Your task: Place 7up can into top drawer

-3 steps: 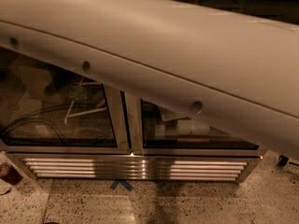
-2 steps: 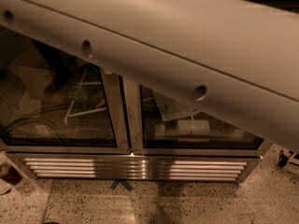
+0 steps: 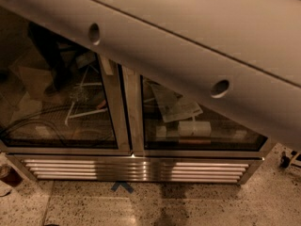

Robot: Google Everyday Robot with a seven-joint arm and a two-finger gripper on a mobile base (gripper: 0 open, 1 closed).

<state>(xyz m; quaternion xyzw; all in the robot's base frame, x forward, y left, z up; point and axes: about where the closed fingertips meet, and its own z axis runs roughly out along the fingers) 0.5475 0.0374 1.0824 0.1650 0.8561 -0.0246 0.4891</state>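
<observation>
My own white arm link fills the upper part of the camera view, running from top left to right, with three round holes in its side. My gripper is out of view. The 7up can and the top drawer are out of view too. Below the arm stands a low cabinet with two glass doors.
Behind the glass lie papers and a white box on the right and wires and a white frame on the left. A metal grille runs along the cabinet's base. Speckled floor with a blue tape mark lies in front.
The arm link has shifted up and to the right across the view, uncovering more of the glass doors. The cabinet has not moved.
</observation>
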